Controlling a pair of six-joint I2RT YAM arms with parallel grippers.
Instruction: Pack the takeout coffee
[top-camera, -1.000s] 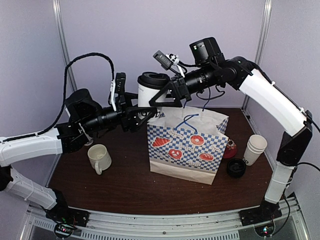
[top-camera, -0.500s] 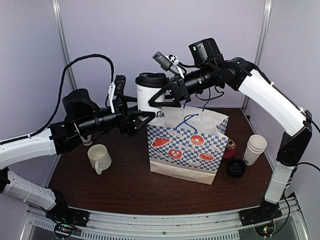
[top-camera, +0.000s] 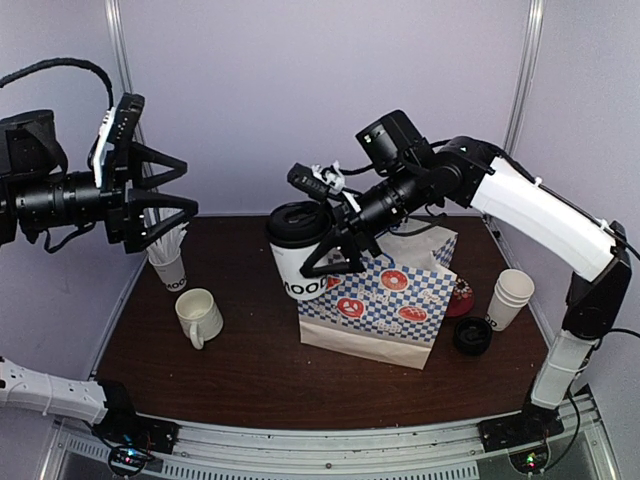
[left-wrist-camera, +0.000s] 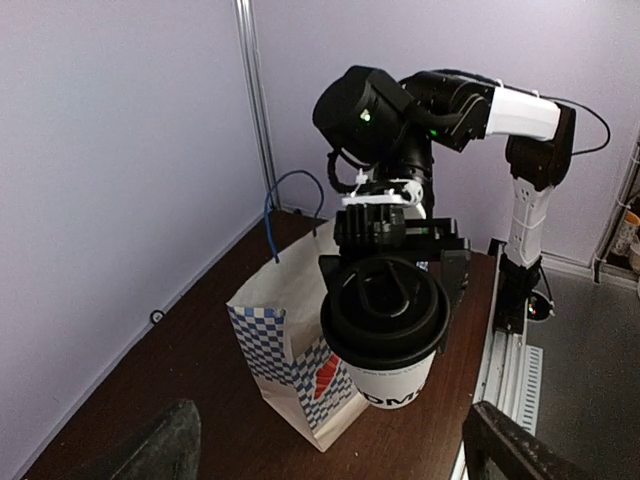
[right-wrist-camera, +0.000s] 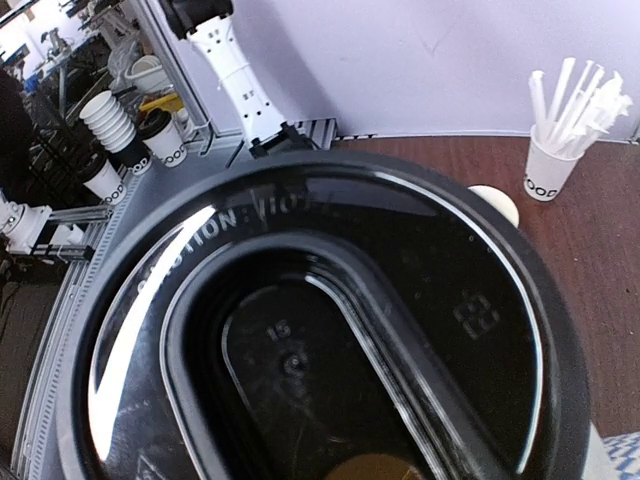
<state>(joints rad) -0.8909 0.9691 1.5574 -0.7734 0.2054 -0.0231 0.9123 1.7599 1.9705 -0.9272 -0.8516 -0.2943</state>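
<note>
Coffee cup: smooth white paper, tapered, with black lettering near the base; held in the air at the left end of the bag, outside its mouth and tilted slightly.
Lid: glossy black plastic, round, with a raised rim and an oval recess; it fills the right wrist view.
Right gripper: black triangular fingers pinch the cup's wall from either side, just below the lid.
Left gripper: raised at the far left, well apart from the cup; its fingers are spread wide with nothing between them.
Bag: creased cream paper with a blue check band, red prints and a blue cord handle, standing upright at mid table.
Mug: cream glazed ceramic with a handle, left of the bag.
Straw cup: white paper, holding white straws, beyond the mug.
Stack of cups: nested white paper, right of the bag.
Loose lid: black and round, just in front of the stack.
Table: dark brown wood grain.
</note>
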